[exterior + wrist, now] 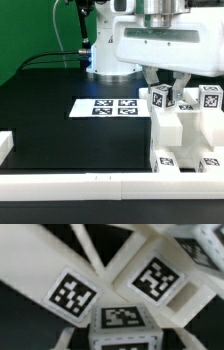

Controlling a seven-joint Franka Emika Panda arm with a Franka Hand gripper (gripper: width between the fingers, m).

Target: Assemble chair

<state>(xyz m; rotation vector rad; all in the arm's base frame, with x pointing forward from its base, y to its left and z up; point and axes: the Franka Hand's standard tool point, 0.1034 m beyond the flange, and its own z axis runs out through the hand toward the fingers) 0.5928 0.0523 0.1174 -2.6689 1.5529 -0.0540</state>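
In the exterior view the gripper (168, 88) hangs over the chair (185, 135), a cluster of smooth white blocky plastic parts with square black-and-white tags standing at the exterior view's right on the matte black bench (60, 115), its fingers straddling a tagged block; whether they actually pinch it cannot be told. The flat marker board (112, 106) lies apart on bare bench, and a plain white rail (80, 183) edges the front. The wrist view is crowded and blurred: tagged white chair faces (110, 294) fill it, cropped at every edge.
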